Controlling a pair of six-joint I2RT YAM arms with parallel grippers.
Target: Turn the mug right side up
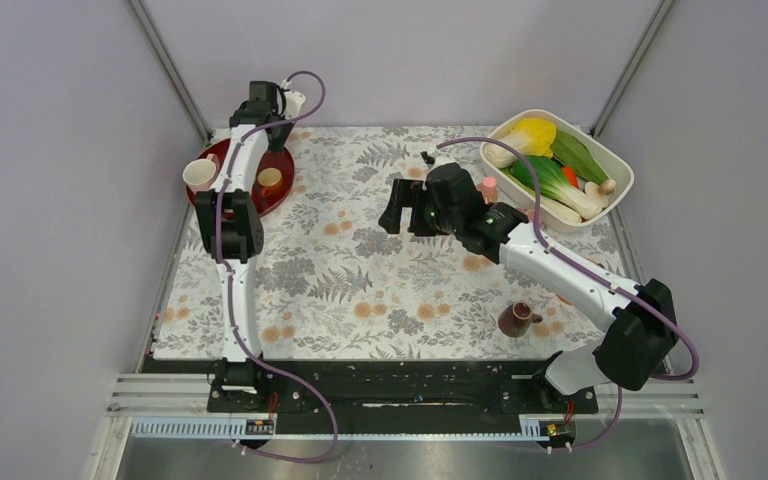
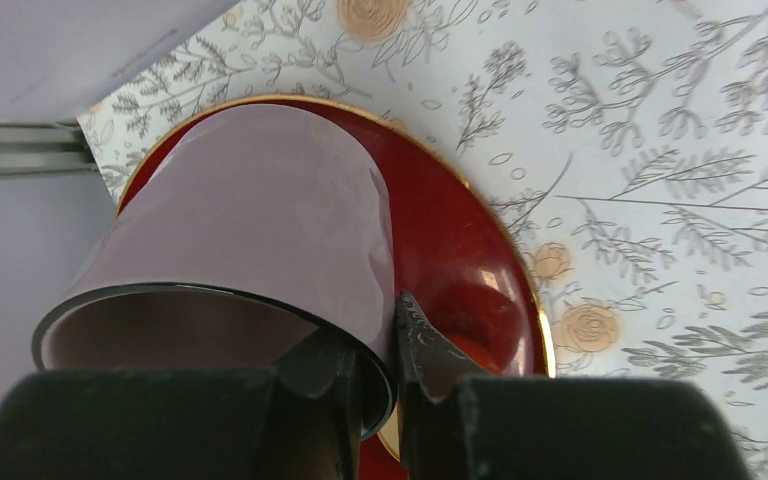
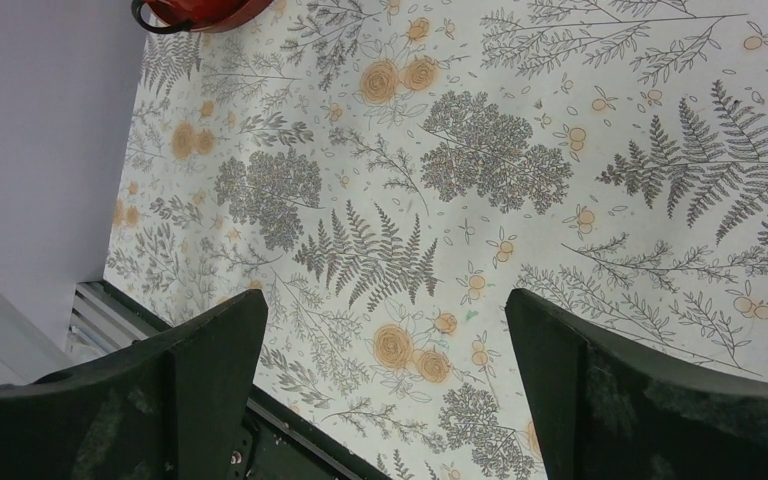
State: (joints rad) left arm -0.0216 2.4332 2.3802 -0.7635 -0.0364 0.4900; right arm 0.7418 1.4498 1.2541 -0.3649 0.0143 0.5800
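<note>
The pale pink mug (image 2: 260,210) fills the left wrist view. It is tilted, with its dark-rimmed mouth toward the camera and its base out over the red plate (image 2: 440,230); the handle is hidden. My left gripper (image 2: 380,325) is shut on the mug's rim, one finger inside the mouth and one against the outer wall. In the top view the mug (image 1: 200,173) is the whitish shape at my left gripper, by the plate's back right, and the left arm covers the fingers. My right gripper (image 1: 393,215) hangs open over the flowered cloth mid-table, nothing between its fingers (image 3: 550,340).
A small cup (image 1: 270,180) stands on the red plate (image 1: 282,160). A white tub (image 1: 615,160) of toy vegetables is at the back right, with a small pink item (image 1: 489,188) beside it. A dark brownish mug (image 1: 516,319) stands near the front right.
</note>
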